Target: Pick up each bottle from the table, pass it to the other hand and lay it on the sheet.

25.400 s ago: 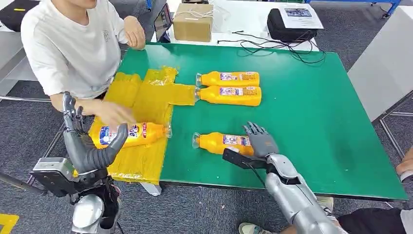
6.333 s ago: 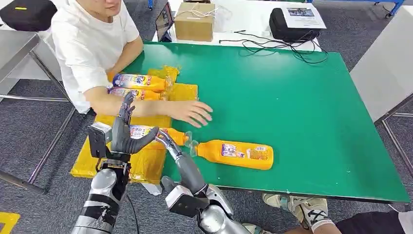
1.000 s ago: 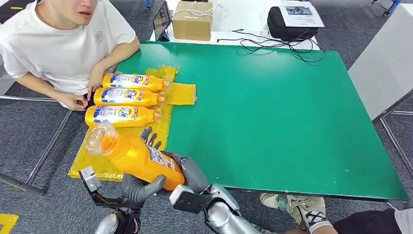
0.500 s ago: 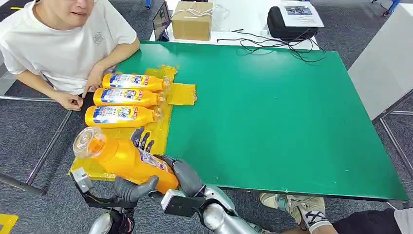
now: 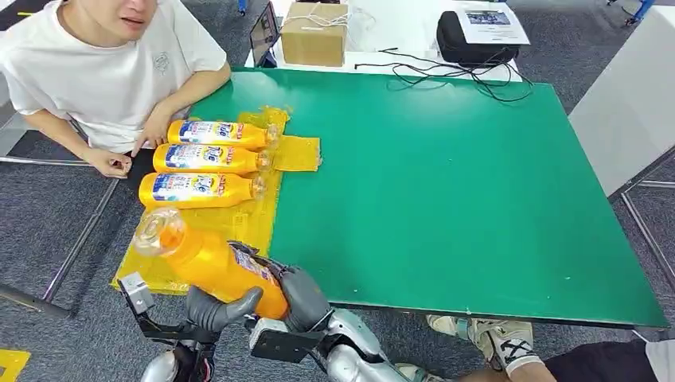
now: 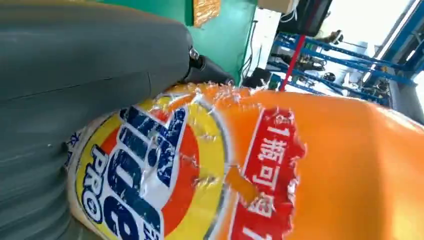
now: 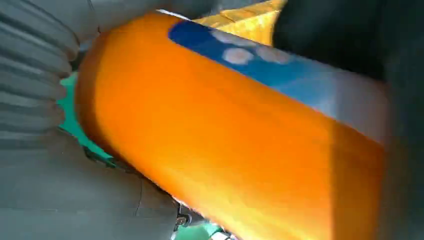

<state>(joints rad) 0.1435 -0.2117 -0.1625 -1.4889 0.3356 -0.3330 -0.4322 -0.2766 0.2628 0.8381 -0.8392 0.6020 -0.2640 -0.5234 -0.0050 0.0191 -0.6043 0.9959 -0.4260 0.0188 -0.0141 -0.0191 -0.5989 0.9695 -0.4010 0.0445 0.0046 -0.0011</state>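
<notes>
Left hand grips the fourth orange detergent bottle (image 5: 211,259), tilted above the yellow sheet's (image 5: 255,223) near edge, right hand (image 5: 296,294) open beside it. Handover underway; next, right hand draws away.

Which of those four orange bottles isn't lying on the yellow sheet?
The orange plastic bottle nearest the robot: the left hand grips it above the table edge.
</notes>
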